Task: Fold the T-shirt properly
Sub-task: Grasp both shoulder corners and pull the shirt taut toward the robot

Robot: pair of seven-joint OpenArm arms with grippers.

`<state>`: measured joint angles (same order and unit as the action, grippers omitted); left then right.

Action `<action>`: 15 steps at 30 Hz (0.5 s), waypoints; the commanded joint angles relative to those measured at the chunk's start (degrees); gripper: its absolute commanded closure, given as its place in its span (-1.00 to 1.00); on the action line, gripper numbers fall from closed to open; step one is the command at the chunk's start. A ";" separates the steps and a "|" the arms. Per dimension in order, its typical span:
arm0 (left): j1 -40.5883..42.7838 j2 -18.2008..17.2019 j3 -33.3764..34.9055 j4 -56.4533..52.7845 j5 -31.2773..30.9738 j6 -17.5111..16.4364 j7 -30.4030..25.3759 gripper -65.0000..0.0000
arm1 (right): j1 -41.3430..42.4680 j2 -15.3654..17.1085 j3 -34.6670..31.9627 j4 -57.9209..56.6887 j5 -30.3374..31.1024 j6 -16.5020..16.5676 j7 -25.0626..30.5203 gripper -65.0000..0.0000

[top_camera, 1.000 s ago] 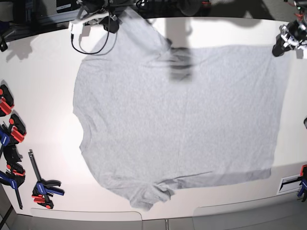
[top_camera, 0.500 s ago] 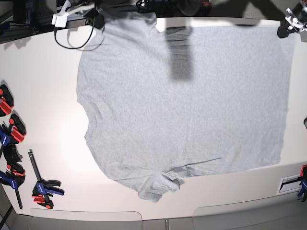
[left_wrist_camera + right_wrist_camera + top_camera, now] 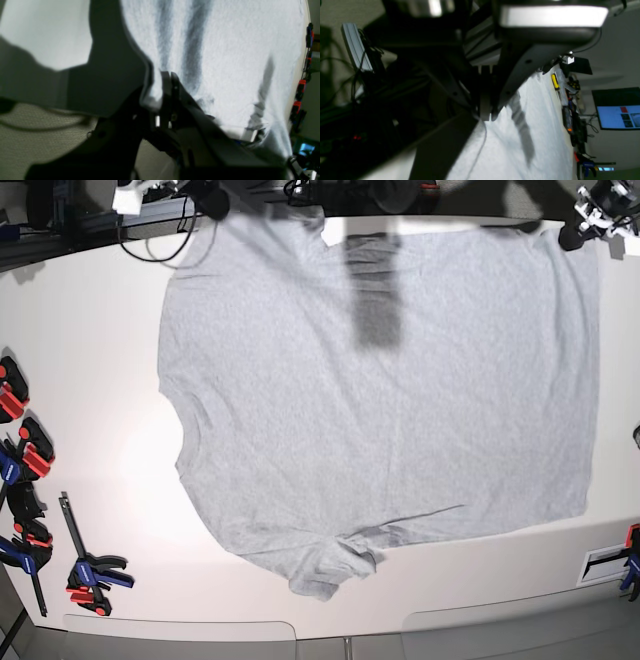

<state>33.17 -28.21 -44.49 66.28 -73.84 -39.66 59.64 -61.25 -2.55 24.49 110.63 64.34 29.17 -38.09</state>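
The light grey T-shirt [image 3: 380, 400] lies spread on the white table [image 3: 90, 360], plain side up, neck to the left and hem to the right. Its near sleeve [image 3: 325, 570] is bunched at the front. My left gripper [image 3: 578, 232] is at the far right corner, and the left wrist view shows it [image 3: 163, 90] shut on the shirt's edge [image 3: 152, 95]. My right gripper [image 3: 208, 202] is at the far left corner. The right wrist view shows it [image 3: 487, 113] shut on the cloth [image 3: 510, 145]. No lettering or tag shows.
Several red, blue and black clamps [image 3: 25, 450] lie along the table's left edge, one [image 3: 92, 572] near the front. A white label [image 3: 605, 563] and a clamp [image 3: 632, 555] sit at the right front. A black cable [image 3: 150, 252] loops at the back left.
Both grippers have pulled the shirt's far edge toward the back of the table. The shirt has slid back and lies flatter and wider. The far sleeve is still loose and bunched at the back edge.
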 commanded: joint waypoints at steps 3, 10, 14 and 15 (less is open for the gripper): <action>1.33 -1.16 -3.28 0.85 -0.61 -0.34 -0.04 1.00 | -1.90 0.15 0.96 1.01 0.85 1.62 0.35 1.00; 2.10 -1.18 -4.98 0.85 -1.25 -0.34 0.52 1.00 | -2.78 0.17 6.29 1.01 4.81 3.74 -2.23 1.00; 2.10 -1.18 -4.98 0.85 -1.25 -0.34 0.55 1.00 | -2.75 0.17 9.03 1.01 5.35 3.93 -3.39 1.00; 2.10 -1.18 -4.98 0.85 -1.25 -0.34 0.55 1.00 | -2.75 0.17 9.33 1.01 5.38 3.93 -3.45 1.00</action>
<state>34.72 -28.12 -48.97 66.43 -73.71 -39.62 60.49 -62.87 -2.55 33.41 110.67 68.79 31.77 -42.09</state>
